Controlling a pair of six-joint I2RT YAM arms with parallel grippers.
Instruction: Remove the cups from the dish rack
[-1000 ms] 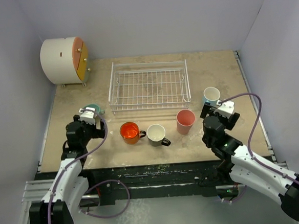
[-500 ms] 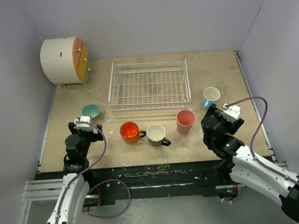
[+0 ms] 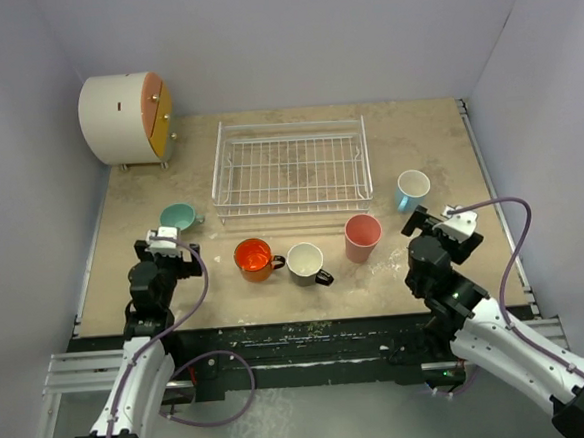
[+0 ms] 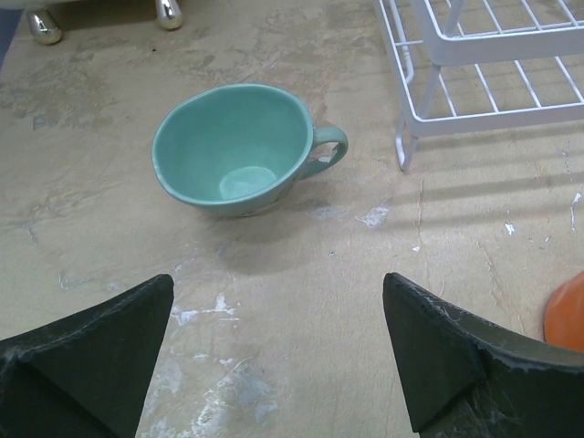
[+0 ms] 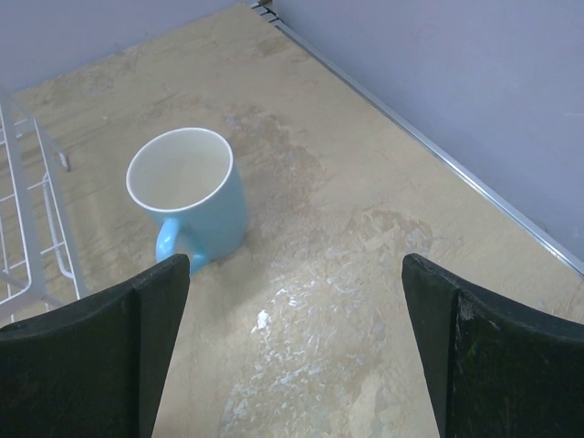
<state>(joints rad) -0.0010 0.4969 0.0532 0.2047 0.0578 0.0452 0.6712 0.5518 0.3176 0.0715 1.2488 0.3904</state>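
— Cups out of the dish rack [image 3: 291, 207]?
— All five; it stands empty. Left to right on the table [image 3: 416, 130]: teal-green mug [image 3: 177, 217], orange mug [image 3: 254, 259], white mug [image 3: 305, 262], pink tumbler [image 3: 362, 236], light blue mug [image 3: 413, 186], each empty.
— Wrist views?
— Left shows the teal handle toward the rack's corner; right shows open table out to the right edge.
— Grippers?
— Both spread wide: left gripper [image 4: 276, 283], right gripper [image 5: 297, 265], each short of its mug, bare table between

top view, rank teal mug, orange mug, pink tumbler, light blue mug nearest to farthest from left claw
1. teal mug, just beyond the left claw
2. orange mug, to its right
3. pink tumbler, centre-right
4. light blue mug, far right
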